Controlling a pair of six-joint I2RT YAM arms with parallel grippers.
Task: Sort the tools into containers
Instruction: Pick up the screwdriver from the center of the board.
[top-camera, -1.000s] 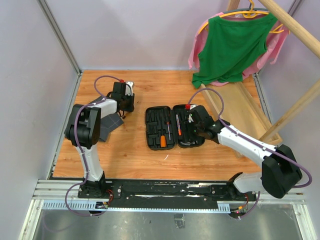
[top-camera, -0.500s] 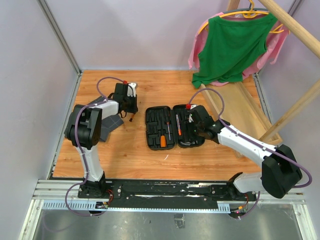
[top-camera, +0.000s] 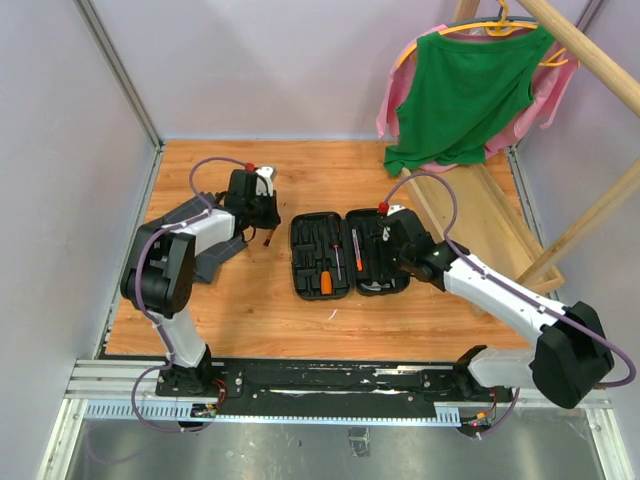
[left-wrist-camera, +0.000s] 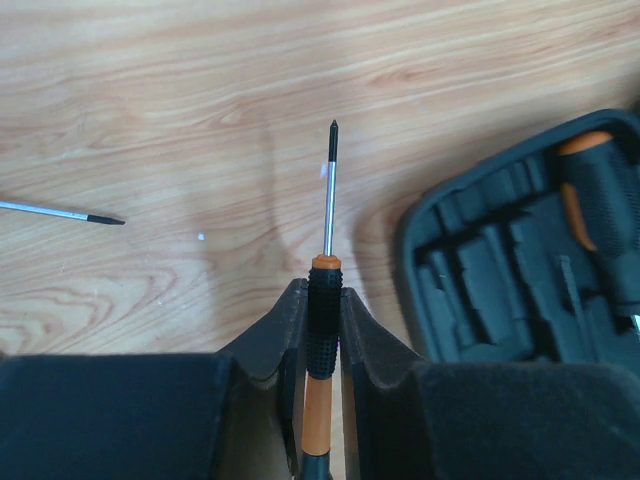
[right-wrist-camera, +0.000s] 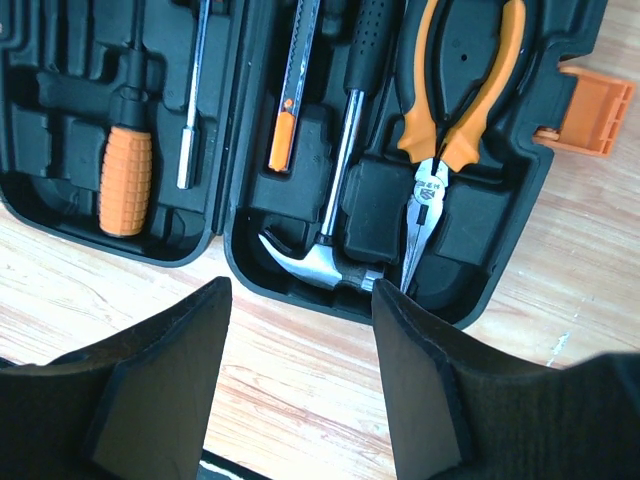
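- Top view: the left end effector (top-camera: 265, 222) sits at nine o'clock from the open tool case (top-camera: 305, 262) on the counter (top-camera: 250, 310).
- Left wrist: it's clamped on an orange-black screwdriver (left-wrist-camera: 322, 310), tip at twelve.
- Right wrist: the right end effector (right-wrist-camera: 300, 300) gapes empty; hammer (right-wrist-camera: 340, 150) and pliers (right-wrist-camera: 455, 90) lie slotted at twelve.

One case (top-camera: 300, 232); one hammer (right-wrist-camera: 335, 190); one pliers (right-wrist-camera: 462, 95); four screwdrivers (left-wrist-camera: 320, 310) (right-wrist-camera: 125, 180) (right-wrist-camera: 288, 120), one loose; two garments (top-camera: 465, 90) (top-camera: 549, 92).
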